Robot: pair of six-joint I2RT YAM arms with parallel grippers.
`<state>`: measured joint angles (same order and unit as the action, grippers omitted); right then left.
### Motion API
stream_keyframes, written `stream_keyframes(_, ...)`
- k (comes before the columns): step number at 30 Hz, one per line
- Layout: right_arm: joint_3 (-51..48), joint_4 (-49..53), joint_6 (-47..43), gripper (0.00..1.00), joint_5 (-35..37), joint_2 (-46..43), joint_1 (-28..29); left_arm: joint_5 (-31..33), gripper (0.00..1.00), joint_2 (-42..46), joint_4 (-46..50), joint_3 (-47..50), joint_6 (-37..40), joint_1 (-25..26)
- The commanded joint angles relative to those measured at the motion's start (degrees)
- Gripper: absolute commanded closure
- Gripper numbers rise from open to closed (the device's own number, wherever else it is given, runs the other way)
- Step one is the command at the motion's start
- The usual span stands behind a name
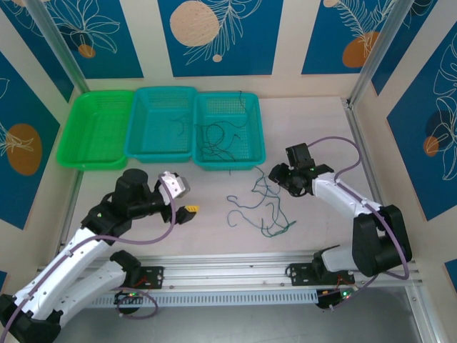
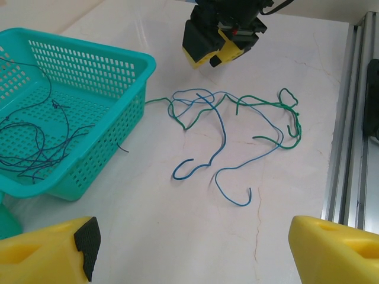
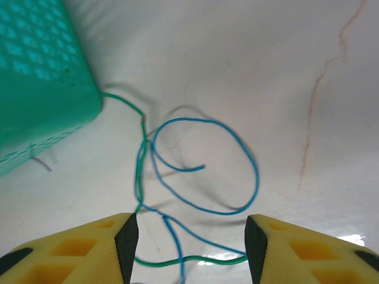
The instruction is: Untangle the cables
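Right gripper (image 3: 190,239) was held apart astride green cable (image 3: 195,258) and blue cable (image 3: 256,177); both could be pinched together, tightening the tangle. Left gripper (image 2: 192,239) was spread wide, empty.

We see a desk (image 2: 177,236) of smooth, pale, stone-like finish with a faint sheen and thin veins. The basket (image 2: 106,56) looks like perforated moulded plastic, slightly glossy. The cables (image 3: 257,177) seem smooth, plastic-coated. The left gripper (image 2: 192,248) has matt yellow plastic fingers (image 2: 331,251) with black rubbery pads (image 2: 89,242). The rail (image 2: 349,118) is ribbed, dull metal.
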<state>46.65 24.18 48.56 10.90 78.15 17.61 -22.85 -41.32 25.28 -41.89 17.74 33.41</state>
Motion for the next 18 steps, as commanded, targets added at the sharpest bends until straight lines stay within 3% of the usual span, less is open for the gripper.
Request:
stream_keyframes(1, 2.4, 5.5, 0.8, 0.49, 5.2, 5.0, 0.0, -0.2, 0.16, 0.7, -1.8, 0.6, 1.6, 0.3)
stream_keyframes(5, 5.3, 5.0, -1.6, 0.5, 2.7, 12.2, 0.2, -0.4, 0.16, 0.9, -1.9, 1.0, 1.6, 0.3)
stream_keyframes(9, 8.6, 7.8, -1.4, 0.53, 4.7, 17.6, 1.2, -0.3, 0.16, 1.0, -1.8, 1.1, 1.6, 0.3)
stream_keyframes(13, 10.3, 12.4, 0.4, 0.8, 11.1, 20.6, 2.8, 0.0, 0.16, 1.5, -2.2, 1.2, 1.3, 0.3)
stream_keyframes(18, 8.4, 9.8, 0.1, 0.88, 8.8, 20.4, 1.9, 0.3, 0.16, 2.0, -2.5, 1.5, 1.3, 0.3)
